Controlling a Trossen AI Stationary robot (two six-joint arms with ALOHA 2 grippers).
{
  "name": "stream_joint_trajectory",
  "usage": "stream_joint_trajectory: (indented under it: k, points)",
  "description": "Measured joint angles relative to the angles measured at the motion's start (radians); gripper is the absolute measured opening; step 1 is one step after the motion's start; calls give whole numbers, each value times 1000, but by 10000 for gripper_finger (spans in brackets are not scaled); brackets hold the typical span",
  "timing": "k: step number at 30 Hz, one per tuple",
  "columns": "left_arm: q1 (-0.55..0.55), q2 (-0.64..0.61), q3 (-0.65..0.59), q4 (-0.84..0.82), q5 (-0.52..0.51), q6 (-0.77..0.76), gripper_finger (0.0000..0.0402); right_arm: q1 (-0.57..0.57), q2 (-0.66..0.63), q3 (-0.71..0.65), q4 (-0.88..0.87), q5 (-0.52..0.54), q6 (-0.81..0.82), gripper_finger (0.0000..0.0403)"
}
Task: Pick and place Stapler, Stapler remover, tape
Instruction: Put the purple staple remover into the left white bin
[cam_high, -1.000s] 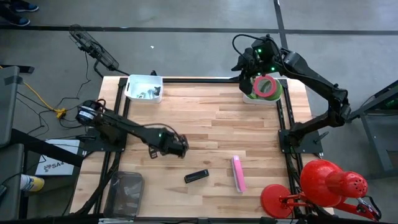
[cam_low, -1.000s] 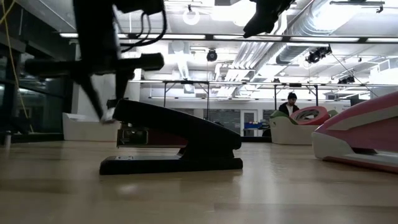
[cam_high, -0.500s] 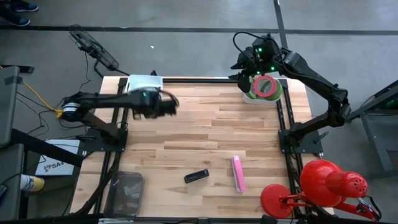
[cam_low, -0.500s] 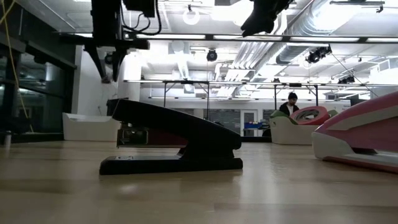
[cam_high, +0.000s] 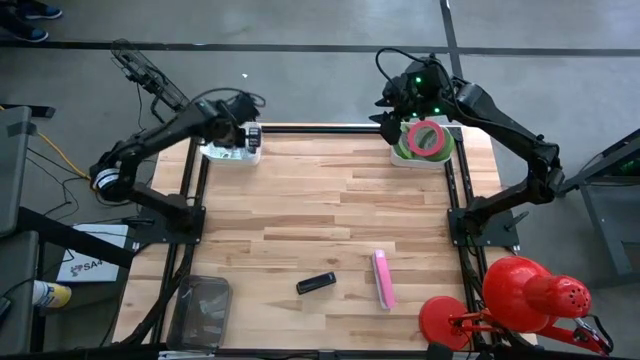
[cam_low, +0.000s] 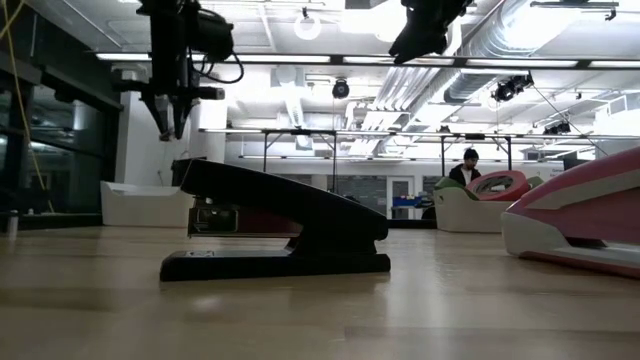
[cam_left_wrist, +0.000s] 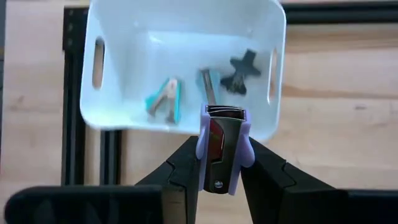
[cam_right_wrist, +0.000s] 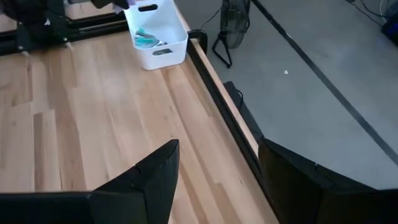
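My left gripper (cam_left_wrist: 222, 163) hangs over the near wall of the white bin (cam_left_wrist: 118, 37) at the table's far left corner, shut on a lavender and chrome stapler remover (cam_left_wrist: 222, 142). In the high view that gripper (cam_high: 247, 134) sits above the bin (cam_high: 214, 152). My right gripper (cam_high: 388, 106) hovers open beside a second white bin (cam_high: 404, 155), in which a pink tape roll (cam_high: 427, 138) lies. A black stapler (cam_high: 316, 283) and a pink stapler (cam_high: 382, 278) rest flat on the table's near half. My left gripper pinches the stapler remover between its two fingers, one on each lavender side grip (cam_left_wrist: 202, 149). The fingers point down from above. The remover is lifted clear and its chrome jaw end (cam_left_wrist: 225, 113) reaches past the fingertips over the bin's near wall.
The white bin holds a teal tool (cam_left_wrist: 165, 99) and a black piece (cam_left_wrist: 241, 71). A red desk lamp (cam_high: 520, 295) stands at the near right corner and a clear container (cam_high: 200, 310) at the near left. Bare wood lies across the table's middle.
My left arm has swung from the table's middle, near the black stapler, up and toward the far left corner, and now stands over the white bin with the stapler remover still in its fingers. The staplers and tape have stayed put.
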Motion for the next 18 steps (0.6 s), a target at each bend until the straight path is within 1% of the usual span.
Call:
stream_joint_trajectory:
  k: [3,9,13,18]
  points:
    - [79,0,0,33,15,97,88,0,0,0,0,0,20,210]
    - [218,7,0,93,52,199,88,0,0,0,0,39,66,210]
    - [276,43,0,135,84,242,88,0,0,0,0,71,70,210]
    - [308,122,0,190,92,286,88,0,0,0,0,102,95,210]
